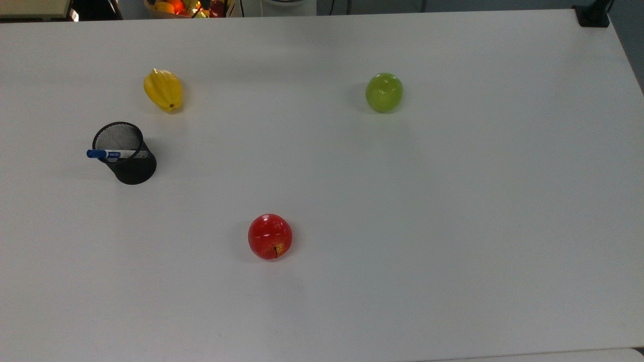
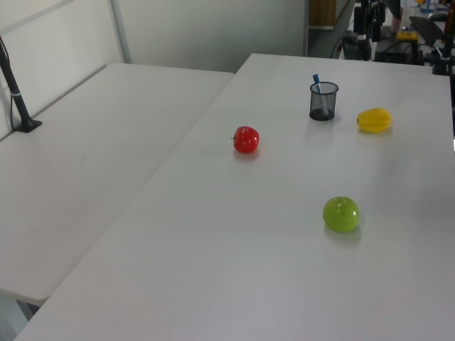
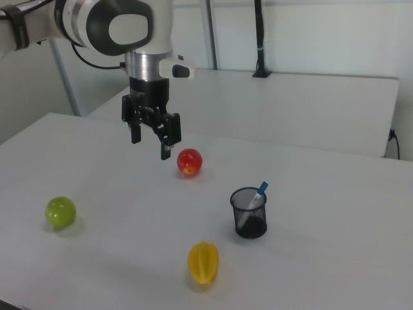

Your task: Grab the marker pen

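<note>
- Marker pen [image 3: 254, 201]: stands tilted in the black mesh cup [image 3: 248, 214], blue cap uppermost.
- End effector [image 3: 151, 147]: fingers apart, empty, above the tabletop [image 3: 335, 194], beside the red apple [image 3: 189, 161].

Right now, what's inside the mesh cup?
One marker, leaning on the rim of the cup, blue cap sticking out. Its lower end sits inside, dimly visible through the mesh in the right view. Nothing else seen inside.

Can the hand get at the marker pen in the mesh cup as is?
Probably yes. The marker pen leans in the mesh cup, its blue cap above the rim. The hand hangs open in the air, nothing between them.
</note>
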